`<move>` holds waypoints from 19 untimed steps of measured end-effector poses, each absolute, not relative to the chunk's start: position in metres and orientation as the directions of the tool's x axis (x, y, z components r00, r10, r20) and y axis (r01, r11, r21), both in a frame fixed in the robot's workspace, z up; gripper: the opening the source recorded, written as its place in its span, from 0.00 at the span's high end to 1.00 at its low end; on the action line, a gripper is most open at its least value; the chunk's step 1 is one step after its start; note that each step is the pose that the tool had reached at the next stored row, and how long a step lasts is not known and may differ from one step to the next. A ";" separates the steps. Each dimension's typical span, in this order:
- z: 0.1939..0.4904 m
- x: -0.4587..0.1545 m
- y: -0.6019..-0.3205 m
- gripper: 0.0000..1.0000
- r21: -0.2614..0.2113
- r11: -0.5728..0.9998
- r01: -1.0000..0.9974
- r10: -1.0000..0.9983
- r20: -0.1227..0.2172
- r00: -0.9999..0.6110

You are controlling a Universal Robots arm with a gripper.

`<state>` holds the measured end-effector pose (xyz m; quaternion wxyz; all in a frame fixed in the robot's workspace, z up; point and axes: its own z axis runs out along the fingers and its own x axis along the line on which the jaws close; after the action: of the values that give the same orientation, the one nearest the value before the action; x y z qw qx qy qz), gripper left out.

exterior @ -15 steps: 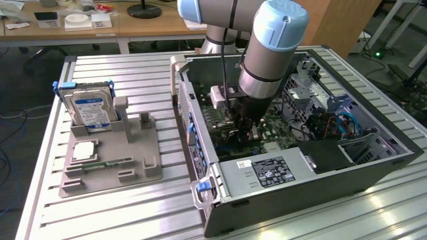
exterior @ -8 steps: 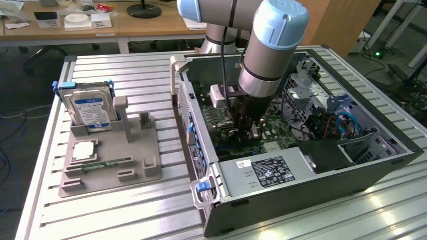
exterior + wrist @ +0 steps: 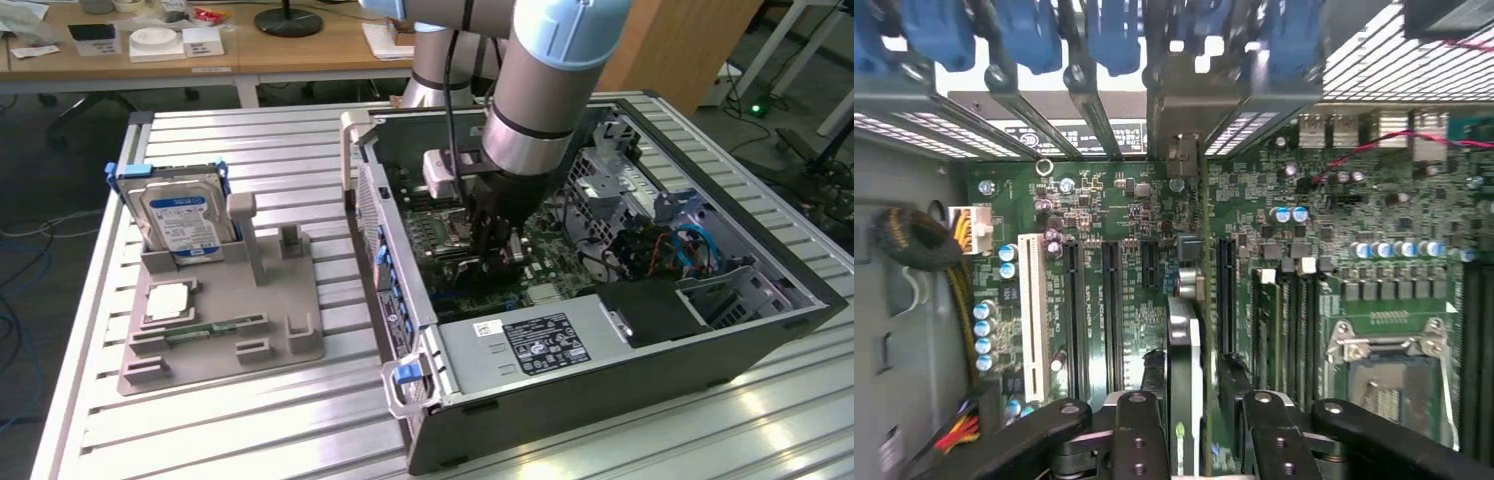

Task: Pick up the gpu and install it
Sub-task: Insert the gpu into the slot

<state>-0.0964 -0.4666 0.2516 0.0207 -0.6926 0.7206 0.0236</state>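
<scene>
Gripper: black two-finger gripper [image 3: 1184, 425] is part open around the thin green-and-black gpu card [image 3: 1184, 340] edge-on.
Gpu location: upright over green motherboard [image 3: 1304, 270], long axis parallel to the black expansion slots [image 3: 1109, 300].

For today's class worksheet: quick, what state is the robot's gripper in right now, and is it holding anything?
Gripper: jaws part open around the gpu, not holding it; it stands edge-on on the motherboard inside the computer case.
</scene>
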 end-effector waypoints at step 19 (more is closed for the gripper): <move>0.273 -0.096 -0.466 0.89 -0.002 0.039 -0.999 -0.997 -0.063 -0.039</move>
<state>-0.0964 -0.4661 0.2733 0.0233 -0.6927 0.7205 0.0212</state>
